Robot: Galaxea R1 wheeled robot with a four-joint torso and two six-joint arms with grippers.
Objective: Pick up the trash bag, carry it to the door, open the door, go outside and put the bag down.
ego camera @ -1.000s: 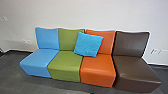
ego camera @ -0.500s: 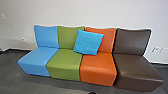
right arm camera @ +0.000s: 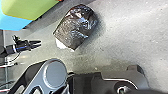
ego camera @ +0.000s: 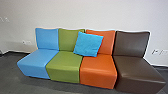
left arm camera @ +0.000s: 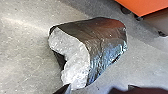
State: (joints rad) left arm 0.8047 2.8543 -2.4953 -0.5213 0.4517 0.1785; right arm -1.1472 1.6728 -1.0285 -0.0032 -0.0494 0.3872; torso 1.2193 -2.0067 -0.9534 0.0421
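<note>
Right wrist view: floor point(right arm camera: 47, 46) separates the spread left hand point(right arm camera: 39, 43) from the trash bag point(right arm camera: 77, 28) edge; right hand, I cannot tell.

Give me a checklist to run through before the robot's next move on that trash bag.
1. Shiny black plastic trash bag lying on the grey floor: ok.
2. Bag apart from the orange padded seat: ok, bare floor shows between them.
3. Jaws of the black left gripper parted: ok.
4. Left gripper's jaws around the bag: not ok, the right wrist view shows a gap between them.
5. Bag tied shut at its whitish end: cannot tell.
</note>
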